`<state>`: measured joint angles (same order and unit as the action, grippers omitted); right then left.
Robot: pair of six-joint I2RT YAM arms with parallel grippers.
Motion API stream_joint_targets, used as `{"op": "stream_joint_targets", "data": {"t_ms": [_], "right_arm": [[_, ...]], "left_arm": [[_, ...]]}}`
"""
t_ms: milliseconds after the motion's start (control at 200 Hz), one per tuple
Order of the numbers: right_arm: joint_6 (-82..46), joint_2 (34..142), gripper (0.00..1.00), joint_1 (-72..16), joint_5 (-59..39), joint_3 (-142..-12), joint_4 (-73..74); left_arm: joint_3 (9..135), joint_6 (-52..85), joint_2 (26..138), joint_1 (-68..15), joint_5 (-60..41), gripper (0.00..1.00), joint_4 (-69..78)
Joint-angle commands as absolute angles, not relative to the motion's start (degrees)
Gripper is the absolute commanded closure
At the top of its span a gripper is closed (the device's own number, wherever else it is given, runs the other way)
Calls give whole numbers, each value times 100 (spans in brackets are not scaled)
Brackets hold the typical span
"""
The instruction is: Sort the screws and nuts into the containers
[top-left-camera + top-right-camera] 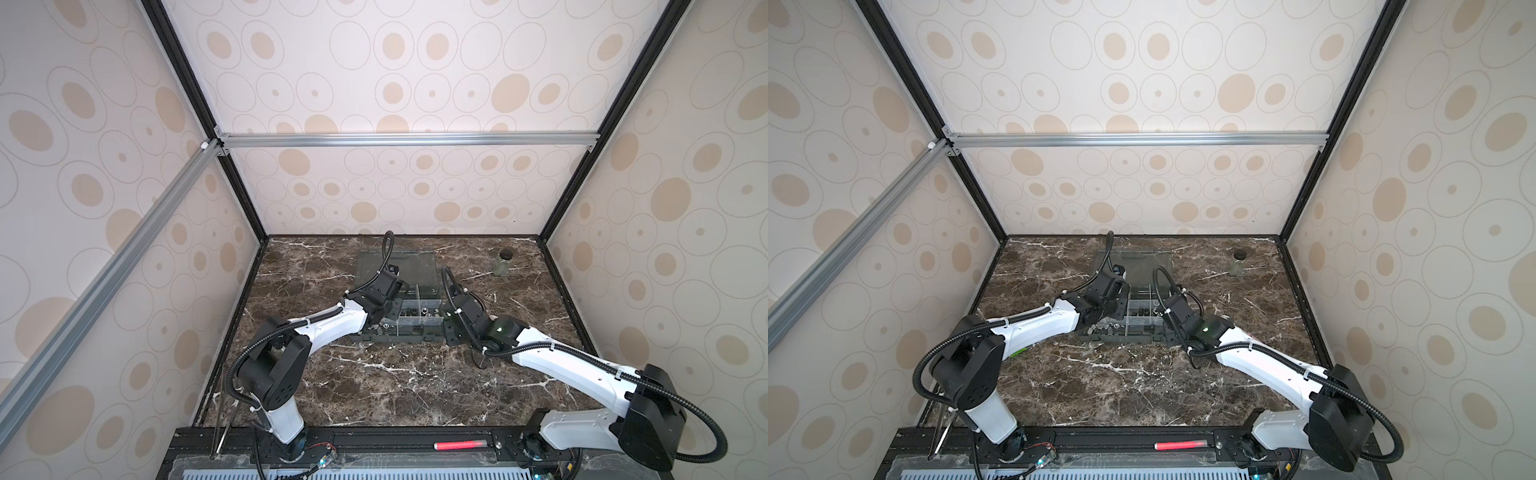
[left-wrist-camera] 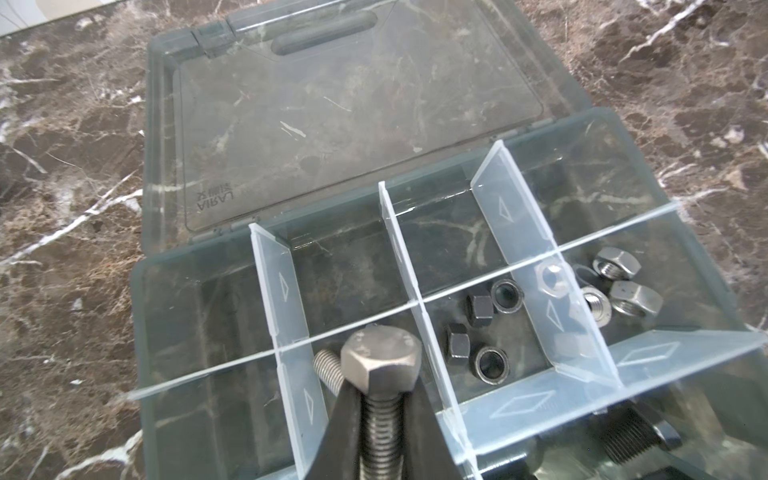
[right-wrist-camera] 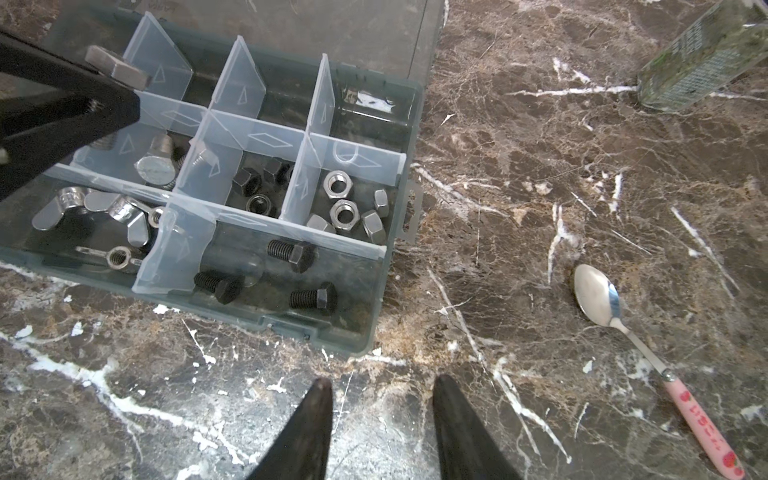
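My left gripper (image 2: 380, 395) pinches a silver bolt (image 2: 380, 359) by its shank, over the bolts' compartment (image 2: 320, 340), ready to drop it. My right gripper (image 3: 382, 390) hangs spread and empty at the box's (image 1: 395, 338) four o'clock.

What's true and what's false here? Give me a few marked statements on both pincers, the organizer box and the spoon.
1. The left pincer grips a silver bolt by its shaft. True.
2. The right pincer holds a black bolt. False: it is open and empty, over the bare table beside the box.
3. The box lid is shut. False: it lies open, flat on the table.
4. Three black bolts share one compartment. True.
5. The spoon lies inside the box. False: it lies on the table, outside the box.
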<state>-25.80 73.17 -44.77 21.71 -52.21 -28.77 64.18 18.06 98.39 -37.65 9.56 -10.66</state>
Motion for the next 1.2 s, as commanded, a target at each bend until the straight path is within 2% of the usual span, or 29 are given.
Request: {"op": "stream_joint_targets", "data": {"t_ms": [0, 90, 230, 310, 820, 1195], "right_arm": [[-2700, 7203, 56, -4412, 2304, -5139, -3017], [-2711, 7186, 56, -4412, 2309, -5144, -3039], [-2715, 7147, 56, -4412, 2337, -5134, -3076], [-2716, 7122, 56, -4410, 2347, -5125, -3076], [-2733, 6932, 56, -4379, 2503, -4894, -2985], [-2707, 6357, 56, -4297, 3068, -4469, -2734]], "left_arm": [[6698, 1622, 9891, -3696, 780, 90, -854], [6739, 1656, 9949, -3669, 726, 84, -861], [6716, 1730, 9924, -3660, 686, 66, -844], [6682, 1761, 9888, -3650, 695, 62, -839], [5640, 1973, 8646, -3475, 962, 59, 81], [4530, 1938, 7244, -3332, 1794, 56, 940]]}}
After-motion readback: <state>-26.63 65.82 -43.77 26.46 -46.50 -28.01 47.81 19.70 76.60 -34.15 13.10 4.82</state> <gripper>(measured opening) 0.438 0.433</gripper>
